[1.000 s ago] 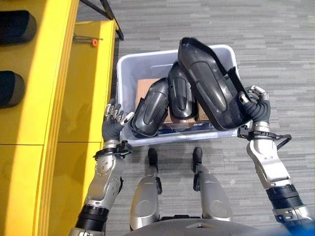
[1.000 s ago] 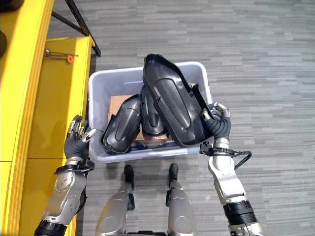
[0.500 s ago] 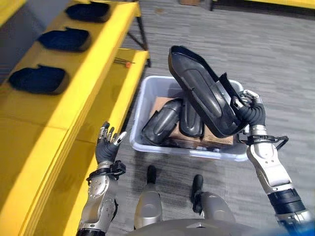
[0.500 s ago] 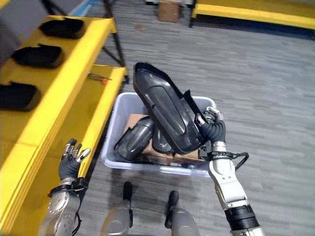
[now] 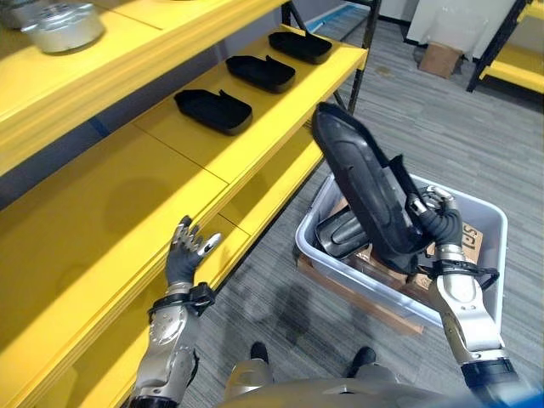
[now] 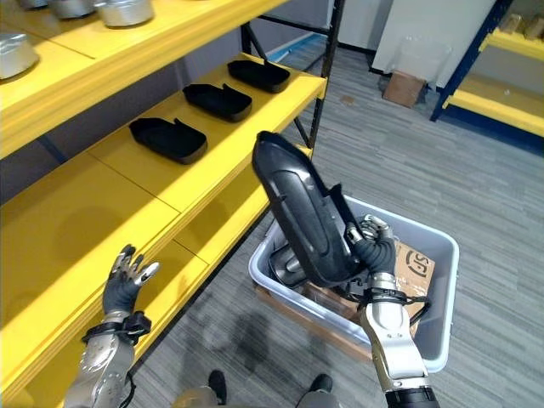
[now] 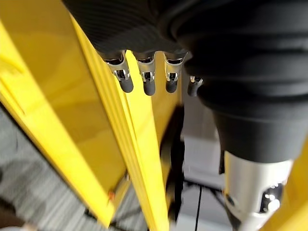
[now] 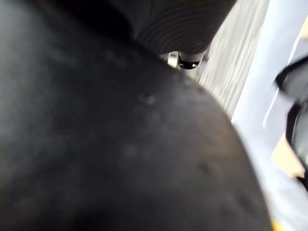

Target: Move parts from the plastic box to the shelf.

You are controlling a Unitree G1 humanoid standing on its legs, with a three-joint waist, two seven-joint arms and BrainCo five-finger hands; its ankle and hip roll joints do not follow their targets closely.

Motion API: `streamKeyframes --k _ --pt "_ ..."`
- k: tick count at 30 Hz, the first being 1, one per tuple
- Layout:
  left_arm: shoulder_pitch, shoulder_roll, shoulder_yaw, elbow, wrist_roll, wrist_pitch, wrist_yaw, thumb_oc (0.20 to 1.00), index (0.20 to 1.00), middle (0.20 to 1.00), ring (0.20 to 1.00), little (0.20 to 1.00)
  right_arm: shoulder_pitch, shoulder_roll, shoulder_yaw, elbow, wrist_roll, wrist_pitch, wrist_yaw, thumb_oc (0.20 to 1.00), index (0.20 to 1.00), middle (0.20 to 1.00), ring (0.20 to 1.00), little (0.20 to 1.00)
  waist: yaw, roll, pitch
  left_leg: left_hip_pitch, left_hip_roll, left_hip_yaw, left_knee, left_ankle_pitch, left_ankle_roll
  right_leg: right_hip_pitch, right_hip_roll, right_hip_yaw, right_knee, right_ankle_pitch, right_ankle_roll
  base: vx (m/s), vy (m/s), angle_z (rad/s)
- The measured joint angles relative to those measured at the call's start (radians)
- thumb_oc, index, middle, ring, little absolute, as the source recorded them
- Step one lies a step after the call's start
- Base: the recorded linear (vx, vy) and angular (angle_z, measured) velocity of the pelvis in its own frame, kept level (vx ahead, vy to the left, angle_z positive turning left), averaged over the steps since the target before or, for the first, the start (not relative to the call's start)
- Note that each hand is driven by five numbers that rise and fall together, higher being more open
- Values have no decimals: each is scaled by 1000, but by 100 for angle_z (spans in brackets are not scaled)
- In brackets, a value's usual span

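1. One black part [image 5: 361,189] clamped in curled right hand [image 5: 433,214], tilted above box [image 5: 489,223] rim.
2. Left hand [image 5: 184,255] spread, empty, beside shelf [image 5: 136,197] front edge.
3. Three parts [image 5: 212,109] spaced along shelf.

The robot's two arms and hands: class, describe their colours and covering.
Both arms are silver-grey metal. The left hand and right hand have silver fingers with dark tips, and a dark ribbed cover wraps the back of each hand and the wrist. A black band sits below each wrist.
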Motion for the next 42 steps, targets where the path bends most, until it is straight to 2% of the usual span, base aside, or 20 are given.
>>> streamKeyframes --k 6,9,11,13,15,16,17,18,19,20,22,24,26,29,30,31,33,35,39,42 --pt "20 -10 4 0 1 3 2 1000 1000 1000 1000 1000 -25 -1 23 1 0 13 22 200 200 200 200 200 51 -13 -3 -35 -16 -55 5 6 2 29 2 -56 -42 20 10 7 77 29" --pt "18 -13 4 0 1 3 3 1000 1000 1000 1000 1000 -44 -1 30 2 0 20 24 200 200 200 200 200 52 -19 2 -37 -18 -71 7 7 2 37 2 -68 -44 20 10 3 151 13" --pt "-12 -15 3 0 0 4 4 1000 1000 1000 1000 1000 -52 2 28 2 0 23 4 200 200 200 200 200 76 -36 16 -97 -30 -109 64 -17 12 43 -14 -111 -43 22 18 13 240 49" --pt "-33 -8 6 0 0 3 8 1000 1000 1000 1000 1000 -53 17 26 3 -1 23 4 200 200 200 200 200 78 -48 28 -136 -54 -144 104 -31 26 48 -38 -115 -28 21 27 15 238 75" --pt "-47 -10 5 2 0 4 14 1000 1000 1000 1000 1000 -52 26 24 3 -1 24 3 200 200 200 200 200 75 -45 38 -167 -70 -172 148 -50 42 48 -60 -86 4 23 25 -10 185 72" --pt "-67 -10 3 3 1 4 19 1000 1000 1000 1000 1000 -47 23 15 2 -2 28 1 200 200 200 200 200 58 -27 54 -183 -91 -213 191 -62 65 46 -85 17 75 38 4 39 111 95" --pt "-75 8 5 3 1 0 25 1000 1000 1000 1000 1000 -47 28 17 3 -1 28 -1 200 200 200 200 200 46 -11 61 -171 -90 -243 174 -55 82 -1 -84 166 153 42 -7 86 148 89" --pt "-75 38 18 4 1 -1 28 1000 1000 1000 1000 1000 -56 33 32 1 -3 26 14 200 200 200 200 200 49 -5 65 -164 -88 -260 133 -36 110 -73 -19 272 199 -48 18 91 162 53" --pt "-84 48 20 11 8 0 27 1000 1000 1000 1000 1000 -47 31 28 2 -4 25 20 200 200 200 200 200 31 0 68 -162 -82 -299 116 -26 118 -98 69 382 210 -106 -7 106 102 59" --pt "-92 52 13 13 16 1 24 1000 1000 1000 1000 1000 -41 31 21 0 -6 22 20 200 200 200 200 200 -2 24 82 -151 -72 -347 84 -4 122 -108 174 482 203 -145 -32 28 4 89" --pt "-95 45 0 13 19 1 13 1000 1000 1000 1000 1000 -12 25 15 2 -8 24 24 200 200 200 200 200 -29 28 89 -115 -77 -354 18 34 122 -164 252 483 149 -141 -31 70 -41 59" --pt "-93 33 -7 18 19 0 3 1000 1000 1000 1000 1000 -14 21 17 2 -7 23 27 200 200 200 200 200 -30 27 100 -98 -91 -349 6 25 129 -252 252 480 82 -90 -19 101 -62 -6" --pt "-101 18 -15 29 19 0 2 1000 1000 1000 1000 1000 -22 19 16 2 -3 24 25 200 200 200 200 200 -46 46 116 -95 -89 -374 -2 21 122 -297 242 495 -41 -41 21 126 -96 23" --pt "-78 14 -21 30 20 1 2 1000 1000 1000 1000 1000 15 23 22 3 8 25 31 200 200 200 200 200 -57 8 118 -22 -104 -408 -42 9 91 -247 205 513 -65 -7 38 148 -146 58" --pt "-61 20 -20 22 20 -1 1 1000 1000 1000 1000 1000 38 28 23 3 13 25 35 200 200 200 200 200 -64 -29 95 1 -117 -431 -48 -8 73 -199 193 514 -61 0 25 140 -147 61" --pt "-38 11 -19 19 19 -2 2 1000 1000 1000 1000 1000 26 20 17 7 14 25 35 200 200 200 200 200 -55 -26 86 5 -88 -431 -43 -28 44 -193 220 501 -72 45 -5 125 -161 36" --pt "-1 -3 -16 7 18 -1 2 1000 1000 1000 1000 1000 4 15 10 6 25 24 34 200 200 200 200 200 -47 -12 80 6 -46 -425 -39 -45 11 -178 260 467 -96 79 -41 71 -99 -2" --pt "-8 -18 -23 7 18 2 2 1000 1000 1000 1000 1000 -4 12 -4 6 41 24 31 200 200 200 200 200 -50 -4 78 5 -21 -413 -32 -51 1 -167 287 450 -110 87 -76 82 -139 8" --pt "-47 -20 -25 -6 18 3 2 1000 1000 1000 1000 1000 -10 -8 -11 6 52 24 30 200 200 200 200 200 -63 17 78 23 13 -396 -37 -43 -18 -119 316 411 -145 80 -91 51 -105 20" --pt "-52 -36 -24 -7 18 3 2 1000 1000 1000 1000 1000 -13 -16 -15 4 53 24 33 200 200 200 200 200 -68 56 65 40 21 -383 -58 -43 -24 -99 319 400 -164 69 -99 53 -158 13"
